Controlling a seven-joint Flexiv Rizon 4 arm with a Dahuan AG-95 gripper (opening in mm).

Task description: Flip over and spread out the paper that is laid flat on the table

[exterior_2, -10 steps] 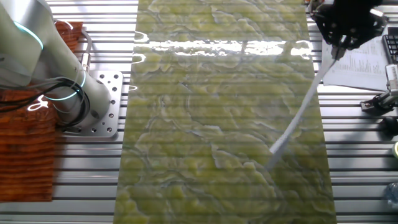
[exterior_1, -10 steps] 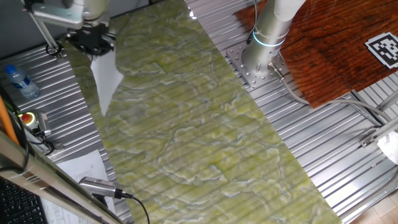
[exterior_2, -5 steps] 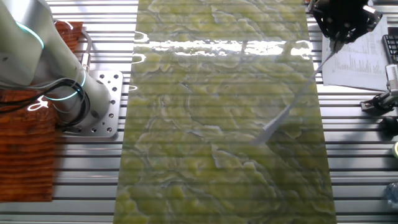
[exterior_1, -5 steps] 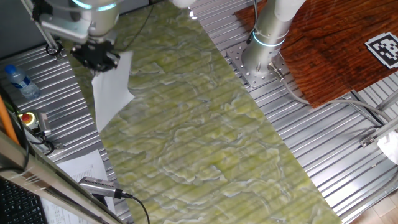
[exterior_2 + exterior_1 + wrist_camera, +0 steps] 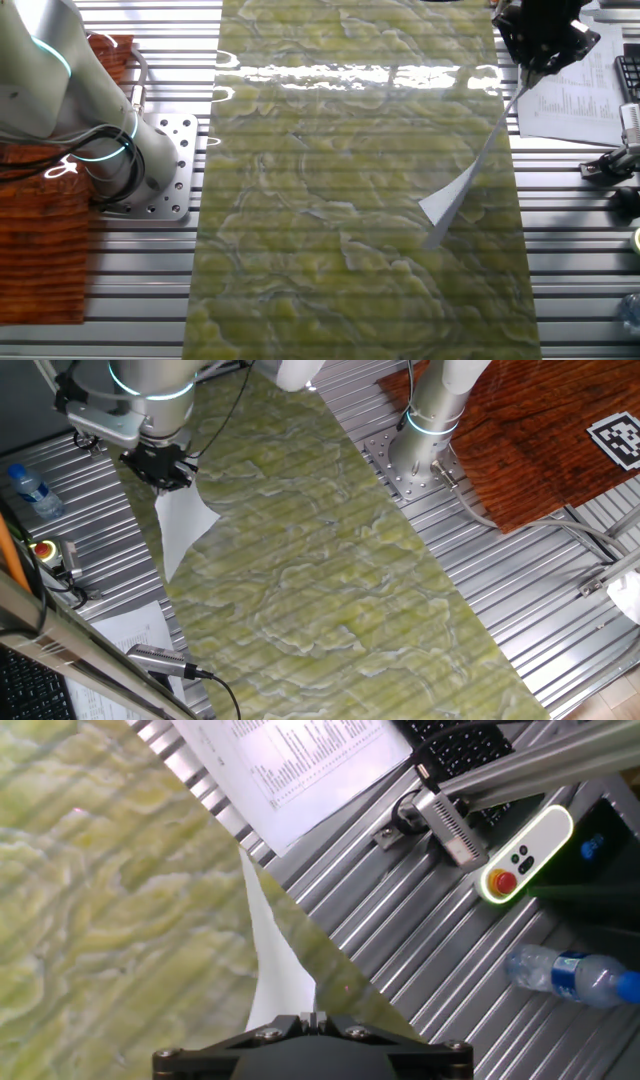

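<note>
No writing reads clearly: the printed sheet by the mat edge carries rows of text too small to make out, and a black-and-white square marker sits on the wood board. A water bottle lies on the ribbed metal panels beside a pendant with a red button (ringed in a lit band), with a keyboard farther off. The arm's base stands bolted to a plate beside the green-yellow table. The gripper hangs over the mat's edge, jaws closed on the top edge of the paper, which droops from it, its lower end apparently reaching the mat, though the touch itself is hard to confirm.
</note>
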